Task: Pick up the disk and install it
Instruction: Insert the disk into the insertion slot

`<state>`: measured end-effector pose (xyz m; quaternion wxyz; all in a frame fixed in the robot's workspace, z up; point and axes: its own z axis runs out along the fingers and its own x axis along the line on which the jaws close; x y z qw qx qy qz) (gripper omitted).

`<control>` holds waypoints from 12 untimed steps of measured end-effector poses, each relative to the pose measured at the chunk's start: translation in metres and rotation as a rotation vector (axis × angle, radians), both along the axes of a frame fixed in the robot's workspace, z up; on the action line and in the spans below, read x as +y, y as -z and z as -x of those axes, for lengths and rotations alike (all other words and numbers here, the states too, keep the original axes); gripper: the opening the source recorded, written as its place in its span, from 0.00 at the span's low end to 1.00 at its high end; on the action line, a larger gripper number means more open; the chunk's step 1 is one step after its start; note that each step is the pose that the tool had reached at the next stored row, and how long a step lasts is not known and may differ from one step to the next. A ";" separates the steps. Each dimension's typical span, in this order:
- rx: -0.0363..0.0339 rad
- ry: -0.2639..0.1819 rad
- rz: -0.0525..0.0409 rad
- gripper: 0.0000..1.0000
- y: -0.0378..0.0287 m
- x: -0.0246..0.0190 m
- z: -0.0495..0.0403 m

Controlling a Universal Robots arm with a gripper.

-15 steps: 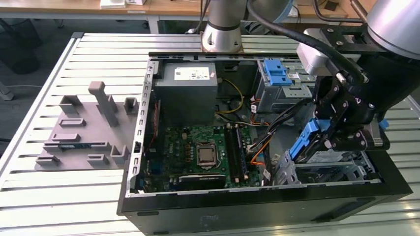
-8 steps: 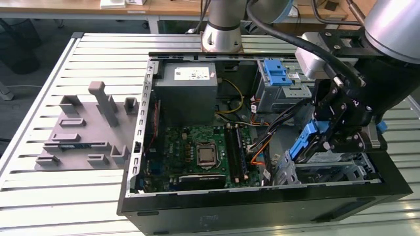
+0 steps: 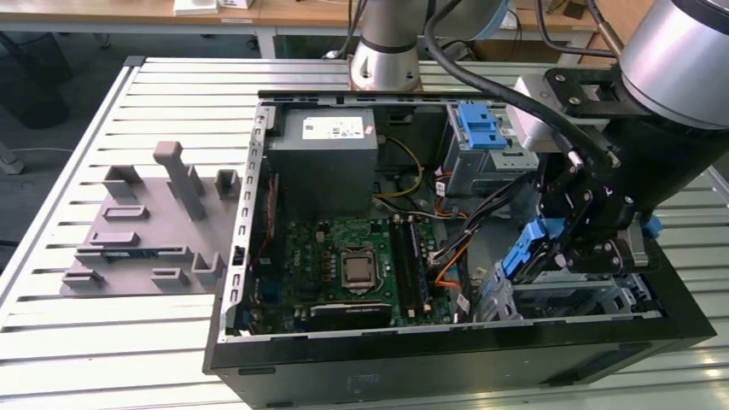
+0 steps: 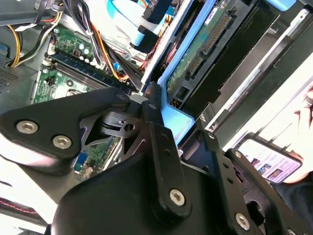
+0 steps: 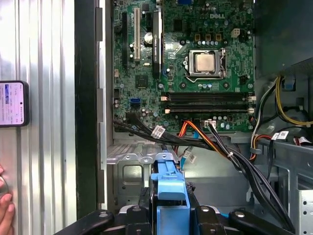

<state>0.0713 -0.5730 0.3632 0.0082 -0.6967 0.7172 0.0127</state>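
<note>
The disk (image 3: 527, 254) is tilted on edge over the drive cage (image 3: 569, 299), at the front corner of the open computer case on the exterior view's right. Its blue plastic bracket (image 5: 170, 192) faces the first wrist view, and its green circuit board (image 4: 201, 43) shows in the second wrist view. My gripper (image 3: 569, 243) is part open around the disk, with one black finger (image 4: 159, 134) pressed against the blue bracket edge (image 4: 175, 122). In the first wrist view my gripper (image 5: 170, 208) has a finger on each side of the bracket.
The motherboard (image 3: 347, 265), a grey power supply (image 3: 328, 141) and bundled cables (image 5: 215, 142) fill the case. A second blue-bracketed bay (image 3: 484, 128) sits at the back. A grey fixture (image 3: 148, 231) stands outside the case. A phone (image 5: 12, 104) and a person's hand (image 5: 5, 210) are beside the case.
</note>
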 end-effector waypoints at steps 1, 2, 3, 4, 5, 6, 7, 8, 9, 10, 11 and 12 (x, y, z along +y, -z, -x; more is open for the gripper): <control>0.0001 0.000 0.0001 0.38 0.0000 0.0000 0.0000; 0.0002 0.000 0.0003 0.38 0.0000 0.0000 0.0000; 0.0002 0.000 0.0001 0.44 0.0001 0.0000 0.0000; 0.0001 0.000 -0.0001 0.44 0.0001 0.0000 0.0000; 0.0001 0.000 -0.0001 0.44 0.0002 0.0000 0.0000; 0.0002 0.000 -0.0001 0.44 0.0004 0.0000 0.0000; 0.0001 0.000 -0.0002 0.44 0.0006 0.0000 0.0000; 0.0002 0.000 -0.0001 0.44 0.0006 0.0000 0.0000; 0.0002 0.000 -0.0001 0.44 0.0006 0.0000 0.0000; 0.0002 0.000 0.0000 0.42 0.0006 0.0000 0.0000; 0.0002 0.000 -0.0001 0.36 0.0007 0.0000 0.0000; 0.0002 0.000 -0.0001 0.36 0.0007 0.0000 0.0000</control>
